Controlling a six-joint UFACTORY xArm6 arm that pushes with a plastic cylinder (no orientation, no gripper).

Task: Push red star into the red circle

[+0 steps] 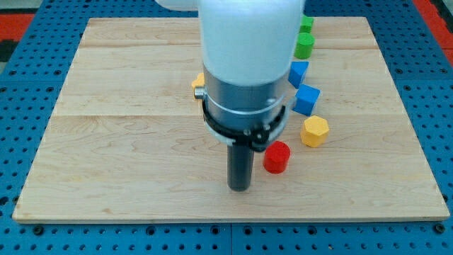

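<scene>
One red cylinder [277,157] sits just right of my tip [240,188].

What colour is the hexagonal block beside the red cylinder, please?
Yellow; the hexagonal block shows clearly in the camera view.

No legible text or markings.
</scene>
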